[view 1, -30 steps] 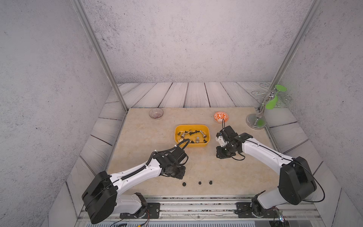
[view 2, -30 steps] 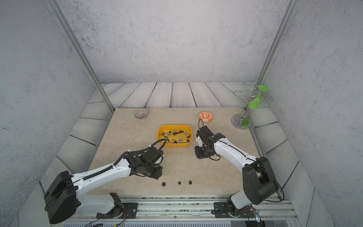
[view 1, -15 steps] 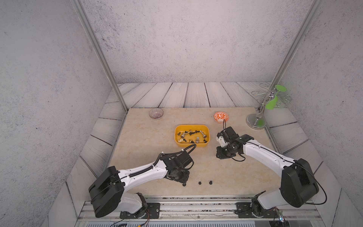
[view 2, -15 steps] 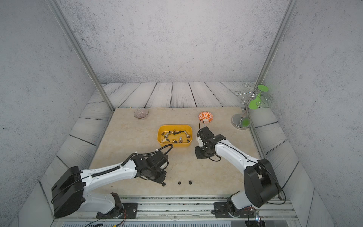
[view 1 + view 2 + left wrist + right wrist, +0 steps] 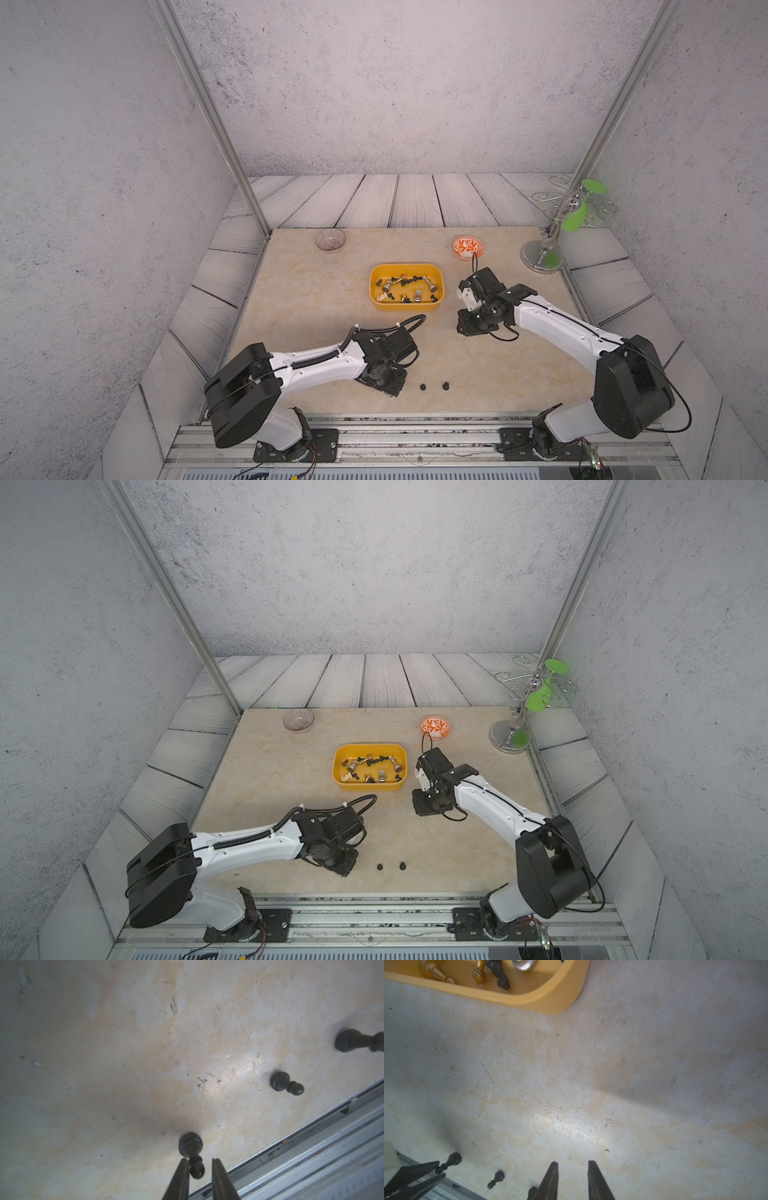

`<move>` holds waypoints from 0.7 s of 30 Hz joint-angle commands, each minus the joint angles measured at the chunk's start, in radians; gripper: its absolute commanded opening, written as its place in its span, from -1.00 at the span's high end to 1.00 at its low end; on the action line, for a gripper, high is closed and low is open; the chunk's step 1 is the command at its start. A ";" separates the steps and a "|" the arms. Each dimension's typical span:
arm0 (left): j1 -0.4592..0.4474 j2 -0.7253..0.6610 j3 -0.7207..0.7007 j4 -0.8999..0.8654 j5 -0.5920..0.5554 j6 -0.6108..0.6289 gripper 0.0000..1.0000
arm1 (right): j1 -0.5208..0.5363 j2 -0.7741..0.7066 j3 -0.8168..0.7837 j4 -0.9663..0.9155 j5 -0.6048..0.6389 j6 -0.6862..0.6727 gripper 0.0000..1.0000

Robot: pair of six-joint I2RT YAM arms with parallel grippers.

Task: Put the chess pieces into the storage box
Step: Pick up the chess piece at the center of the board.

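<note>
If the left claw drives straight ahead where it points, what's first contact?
The black pawn: its head sits between the open fingers of the left claw. The table lies just beyond, though depth is unclear.

Left wrist view: the frame edge cuts off the farthest black piece (image 5: 359,1042). Right wrist view: the storage box (image 5: 550,999) is cropped; the right gripper (image 5: 572,1162) partly hides one black piece (image 5: 532,1191).
</note>
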 commanded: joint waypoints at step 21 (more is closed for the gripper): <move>-0.022 0.038 0.021 -0.028 -0.040 -0.008 0.73 | -0.005 -0.011 -0.012 0.010 -0.016 0.014 0.46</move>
